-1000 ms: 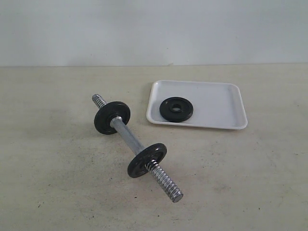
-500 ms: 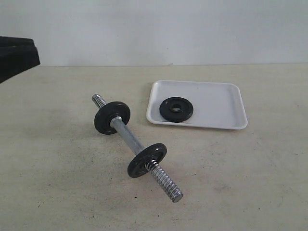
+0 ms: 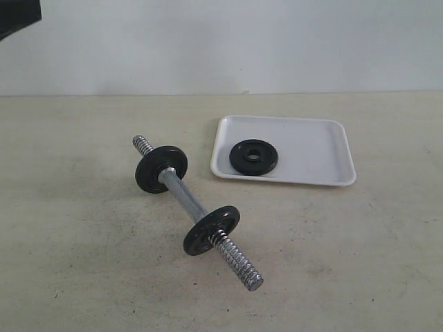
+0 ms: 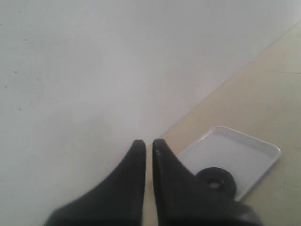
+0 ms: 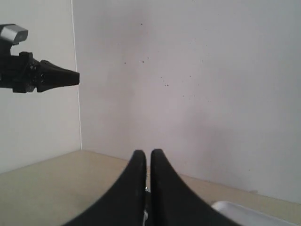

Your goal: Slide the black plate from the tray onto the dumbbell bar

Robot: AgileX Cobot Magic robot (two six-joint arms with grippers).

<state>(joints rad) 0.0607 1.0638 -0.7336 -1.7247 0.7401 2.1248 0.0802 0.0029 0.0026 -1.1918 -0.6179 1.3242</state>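
Exterior view. You had one table (image 3: 360, 263) in front of a pale wall.
- The tray (image 3: 311, 149): lay flat toward the table's far edge, right of its middle.
- The black plate (image 3: 253, 157): lay flat inside the tray, close to the tray's near left corner, hole upward.
- The dumbbell bar (image 3: 185, 197): lay on the table left of the tray and apart from it, running slantwise from far left toward the near edge. It carried two discs, the far disc (image 3: 161, 169) and the near disc (image 3: 212, 230), with threaded ends bare beyond each.
- A dark shape (image 3: 17, 14): hung above the table's far left corner, too cut off for you to identify.

Left wrist view.
- Your left gripper (image 4: 146, 143): its fingers were drawn together with only a thin slit between them, holding nothing, raised above the table. The tray and the black plate showed beyond it.

Right wrist view.
- Your right gripper (image 5: 144, 153): its fingers were likewise together and empty, held above the table and facing the wall. The left gripper showed off to one side, raised, and a corner of the tray showed as well.
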